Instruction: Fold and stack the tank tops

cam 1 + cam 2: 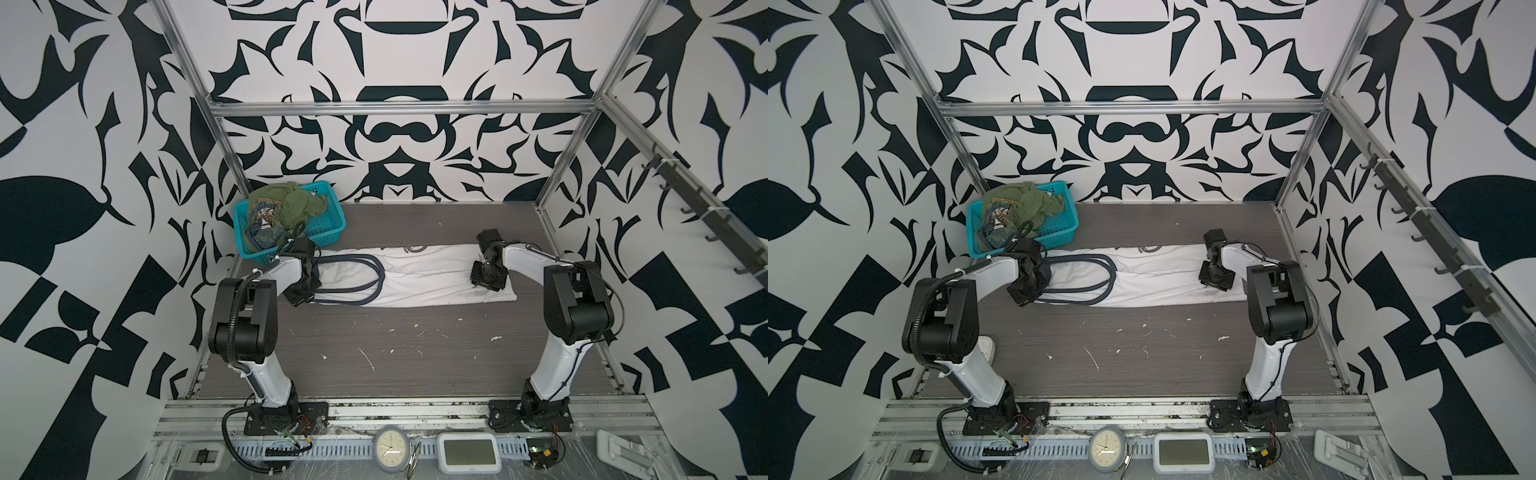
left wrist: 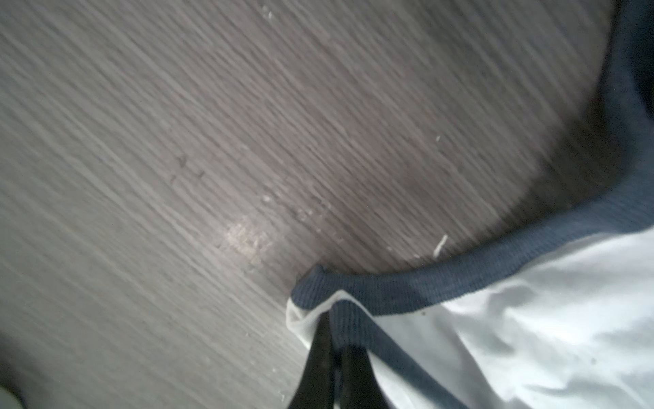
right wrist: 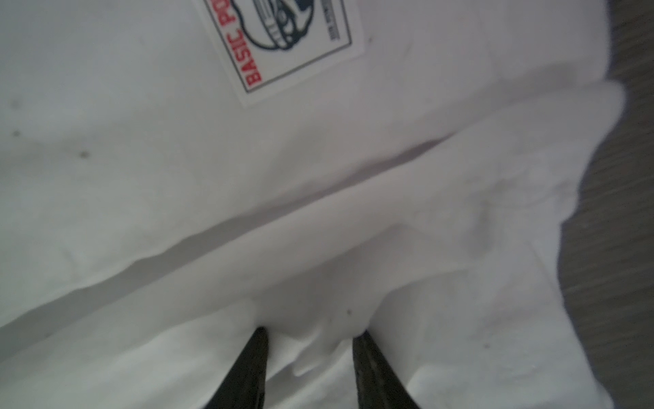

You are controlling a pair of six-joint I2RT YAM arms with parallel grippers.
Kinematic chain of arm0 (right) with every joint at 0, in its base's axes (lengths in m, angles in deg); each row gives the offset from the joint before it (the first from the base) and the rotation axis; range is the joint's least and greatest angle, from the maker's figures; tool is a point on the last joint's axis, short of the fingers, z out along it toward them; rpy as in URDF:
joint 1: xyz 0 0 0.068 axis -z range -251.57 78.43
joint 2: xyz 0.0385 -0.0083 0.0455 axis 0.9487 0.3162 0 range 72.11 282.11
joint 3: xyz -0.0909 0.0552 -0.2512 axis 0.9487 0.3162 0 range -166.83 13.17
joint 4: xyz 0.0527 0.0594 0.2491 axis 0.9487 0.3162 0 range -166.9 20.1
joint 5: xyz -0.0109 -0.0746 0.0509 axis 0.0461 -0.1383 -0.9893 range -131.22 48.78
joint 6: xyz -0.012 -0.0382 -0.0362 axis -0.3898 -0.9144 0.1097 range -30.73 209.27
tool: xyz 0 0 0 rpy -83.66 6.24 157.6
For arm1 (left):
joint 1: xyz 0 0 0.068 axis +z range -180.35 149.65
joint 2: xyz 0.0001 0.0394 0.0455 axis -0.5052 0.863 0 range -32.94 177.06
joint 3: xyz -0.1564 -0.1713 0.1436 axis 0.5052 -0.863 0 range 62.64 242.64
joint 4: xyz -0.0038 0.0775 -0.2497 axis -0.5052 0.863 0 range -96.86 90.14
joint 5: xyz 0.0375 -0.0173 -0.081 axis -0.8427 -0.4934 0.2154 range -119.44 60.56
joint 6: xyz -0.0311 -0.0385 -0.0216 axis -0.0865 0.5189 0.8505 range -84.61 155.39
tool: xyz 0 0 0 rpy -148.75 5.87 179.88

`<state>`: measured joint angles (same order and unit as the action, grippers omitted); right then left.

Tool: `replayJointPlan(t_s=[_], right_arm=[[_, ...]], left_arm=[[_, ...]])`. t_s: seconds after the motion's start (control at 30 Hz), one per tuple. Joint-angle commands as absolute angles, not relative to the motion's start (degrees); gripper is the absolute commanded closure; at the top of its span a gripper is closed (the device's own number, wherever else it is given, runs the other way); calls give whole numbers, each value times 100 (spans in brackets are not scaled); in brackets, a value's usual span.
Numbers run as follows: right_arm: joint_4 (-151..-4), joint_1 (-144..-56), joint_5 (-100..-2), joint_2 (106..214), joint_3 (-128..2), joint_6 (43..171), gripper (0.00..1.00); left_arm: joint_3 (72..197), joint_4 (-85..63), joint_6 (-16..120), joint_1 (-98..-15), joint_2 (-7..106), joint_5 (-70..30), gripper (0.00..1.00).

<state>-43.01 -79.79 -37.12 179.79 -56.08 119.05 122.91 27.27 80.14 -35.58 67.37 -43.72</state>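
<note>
Tank tops: we are counting two. One white tank top (image 1: pixel 415 278) is lying folded on the tabletop (image 1: pixel 415 332); one olive tank top (image 1: pixel 286 203) is sitting in the single basket (image 1: pixel 328 226). Our left gripper (image 2: pixel 334 329) jaws are pinching its navy trim (image 2: pixel 460 279) shut (right gripper (image 3: pixel 311 333) jaws, half apart, are over bunched white cloth).
</note>
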Motion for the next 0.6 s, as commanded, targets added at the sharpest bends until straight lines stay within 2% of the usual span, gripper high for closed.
replayJointPlan(t_s=[0.0,0.07,0.33,0.57], right_arm=[[-4074,-7918,-3318,17880,-5600,11855,58],[-4061,-7935,-3397,17663,-5605,11802,57],[-3893,-8044,-3479,16875,-5772,11668,48],[-3881,-8173,-3651,17168,-6420,11524,43]], left_arm=[[12347,2925,7978,-3494,6941,-4290,95],[12363,2934,7960,-3501,6898,-4291,91],[12227,2999,7839,-3517,6246,-4362,62],[12131,3125,7819,-3579,5494,-4519,36]])
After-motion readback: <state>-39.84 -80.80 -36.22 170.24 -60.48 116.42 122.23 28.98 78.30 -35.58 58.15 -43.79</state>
